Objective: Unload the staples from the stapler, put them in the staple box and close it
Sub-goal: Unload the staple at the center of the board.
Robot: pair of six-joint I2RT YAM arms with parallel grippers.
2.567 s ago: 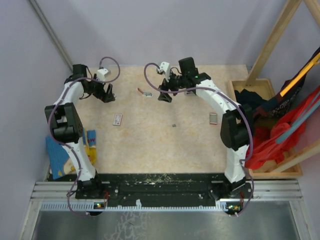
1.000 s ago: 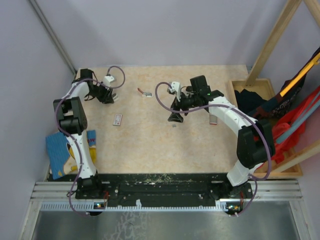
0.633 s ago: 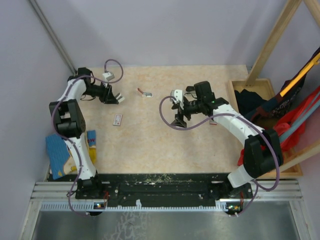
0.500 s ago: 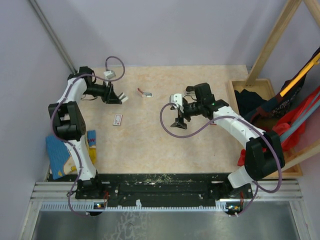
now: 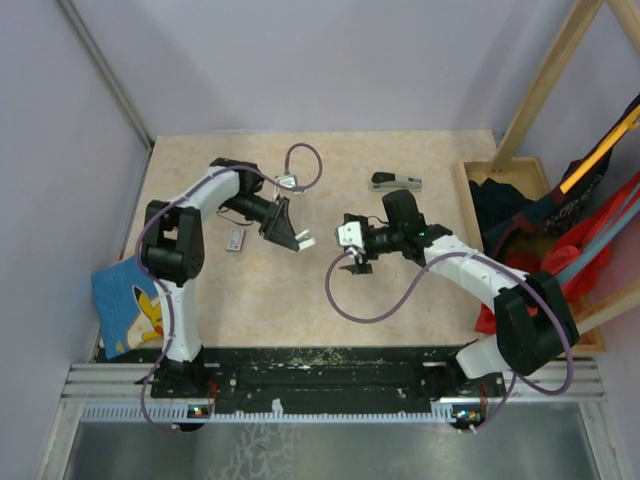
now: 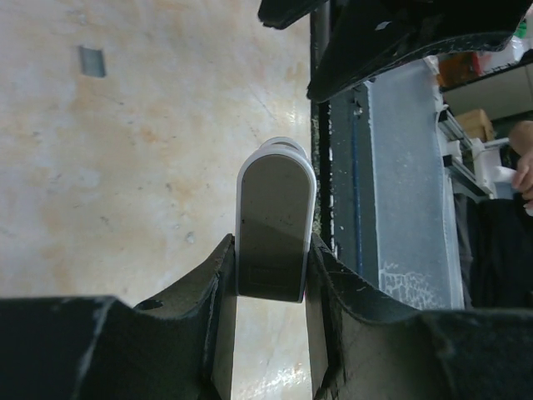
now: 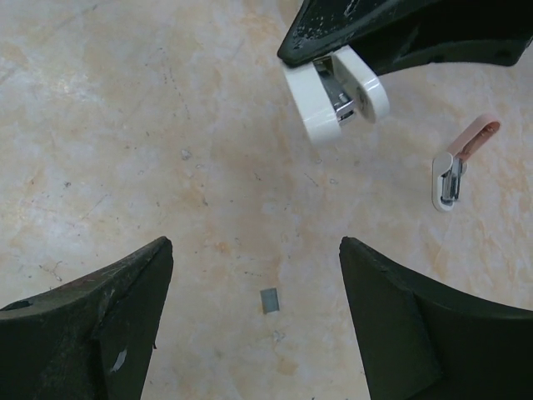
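The stapler (image 5: pixel 395 182), dark with a silvery end, lies on the table at the far side, behind my right arm; neither gripper touches it. One staple (image 7: pixel 270 300), a tiny grey strip, lies on the table straight under my right gripper (image 7: pixel 256 250), whose jaws stand wide apart and empty. The same staple (image 6: pixel 92 60) shows in the left wrist view. My left gripper (image 6: pixel 268 250) is shut on a white rounded object (image 6: pixel 275 221) with metal inside (image 7: pixel 337 100), held above the table centre. It hangs just left of my right gripper (image 5: pixel 357 262).
A small clip with a pink tail (image 7: pixel 454 171) lies near the white object. A white-and-red tag (image 5: pixel 235 239) lies under the left arm. A blue picture book (image 5: pixel 125 305) sits at the left edge. A wooden crate of cloths (image 5: pixel 525 200) stands to the right.
My left arm has swung from the far left corner to the table centre, carrying the white object. The right gripper has drawn nearer and lower, uncovering the stapler behind it.
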